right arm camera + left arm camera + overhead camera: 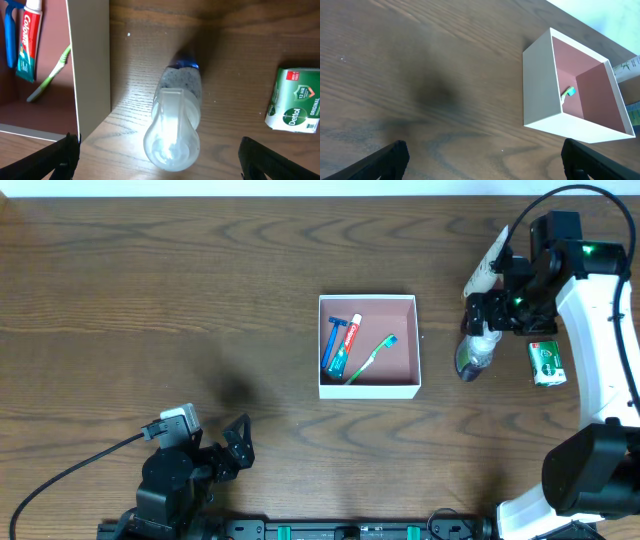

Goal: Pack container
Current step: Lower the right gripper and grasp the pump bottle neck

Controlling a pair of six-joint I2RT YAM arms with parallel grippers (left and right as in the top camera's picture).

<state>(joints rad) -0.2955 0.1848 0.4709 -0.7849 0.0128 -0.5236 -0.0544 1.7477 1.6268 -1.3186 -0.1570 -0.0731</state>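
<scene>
From above, the container [368, 389] sat at the middle of the wooden table [150, 300], its white walls square to the frame. Inside, toward its left half, lay a blue razor [331, 343], a toothpaste tube [344, 346] and a green toothbrush [371, 358] set on a slant. The right gripper [487, 320] hung at the upper right of the frame over a clear bottle [472, 356], which stood just right of the container. A green soap bar [546, 363] lay further right, and a white tube [487, 265] lay above the bottle, partly under the arm. The left gripper [225, 448] was at the lower left, well apart from the container.

In the left wrist view, the container [540, 85] filled the upper right, and only the toothbrush head [567, 92] showed inside it. The fingers [390, 157] stood wide apart at the lower corners with bare table between them, so the left gripper was released and empty.

In the right wrist view, the bottle [175, 125] stood at centre with its cap toward the camera, just beside the container wall [92, 65]. The fingers [55, 160] were spread at the lower corners, clear of the bottle, so the right gripper was released. The soap bar [295, 100] lay at the right edge.
</scene>
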